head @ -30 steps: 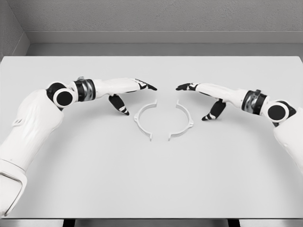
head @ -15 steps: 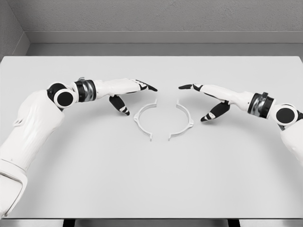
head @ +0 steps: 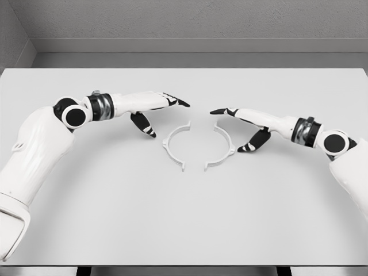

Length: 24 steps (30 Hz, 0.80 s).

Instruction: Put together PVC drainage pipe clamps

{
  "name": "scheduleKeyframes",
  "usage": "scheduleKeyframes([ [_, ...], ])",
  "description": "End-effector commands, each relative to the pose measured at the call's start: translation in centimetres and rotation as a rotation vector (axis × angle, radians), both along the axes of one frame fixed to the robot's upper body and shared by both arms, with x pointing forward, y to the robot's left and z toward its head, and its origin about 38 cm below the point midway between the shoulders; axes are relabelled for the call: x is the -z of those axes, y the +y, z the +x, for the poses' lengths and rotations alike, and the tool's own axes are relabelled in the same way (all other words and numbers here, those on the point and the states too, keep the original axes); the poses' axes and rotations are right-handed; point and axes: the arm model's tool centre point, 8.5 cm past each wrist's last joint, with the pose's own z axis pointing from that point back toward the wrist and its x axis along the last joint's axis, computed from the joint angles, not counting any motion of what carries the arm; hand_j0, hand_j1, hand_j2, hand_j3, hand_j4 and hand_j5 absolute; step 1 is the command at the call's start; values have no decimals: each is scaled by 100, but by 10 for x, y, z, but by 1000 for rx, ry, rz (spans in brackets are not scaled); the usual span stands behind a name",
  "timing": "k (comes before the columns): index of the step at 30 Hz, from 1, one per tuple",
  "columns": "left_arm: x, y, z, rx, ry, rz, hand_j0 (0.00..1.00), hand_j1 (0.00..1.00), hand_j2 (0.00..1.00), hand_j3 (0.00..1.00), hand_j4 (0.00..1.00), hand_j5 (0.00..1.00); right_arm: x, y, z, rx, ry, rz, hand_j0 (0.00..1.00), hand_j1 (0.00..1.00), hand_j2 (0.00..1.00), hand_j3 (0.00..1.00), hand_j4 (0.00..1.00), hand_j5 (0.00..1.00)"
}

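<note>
Two clamp halves [head: 177,144] [head: 223,145] look like smooth white plastic. The table [head: 184,218] is matt pale grey. Each hand [head: 154,106] [head: 247,123] has a glossy white shell and black fingertips.

**Room and furnishings: condition as observed**

A pale grey table [head: 184,230] fills most of the view, its surface matte and evenly lit, with soft shadows only. Beyond its far edge runs a darker grey floor strip [head: 195,60]. A textured grey back wall [head: 190,17] rises above a lighter baseboard [head: 195,45]. A side wall [head: 10,34] meets it at the left corner.
</note>
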Motion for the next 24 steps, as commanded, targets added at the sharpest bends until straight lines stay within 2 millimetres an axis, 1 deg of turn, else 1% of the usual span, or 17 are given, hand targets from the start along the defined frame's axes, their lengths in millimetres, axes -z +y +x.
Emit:
scheduleKeyframes([
  [1,-2,5,1,-13,6,-22,100,100,100,100,100,100,4,1,0,3,8,-6,100,100,100,100,100,100],
  [3,-3,6,1,-14,5,-24,100,100,100,100,100,100,4,0,0,4,9,-6,100,100,100,100,100,100],
  [6,-4,7,2,-18,6,-31,100,100,100,100,100,100,-4,2,4,1,-9,-4,100,100,100,100,100,100],
  [10,-5,8,2,-20,6,-37,100,100,100,100,100,100,-4,4,4,-5,-11,-4,100,100,100,100,100,100],
  [22,-6,9,2,-23,5,-41,100,100,100,100,100,100,-3,20,2,-38,-11,5,100,100,100,100,100,100],
  [24,-6,9,2,-23,5,-41,100,100,100,100,100,100,-6,23,2,-48,-19,9,100,100,100,100,100,100],
])
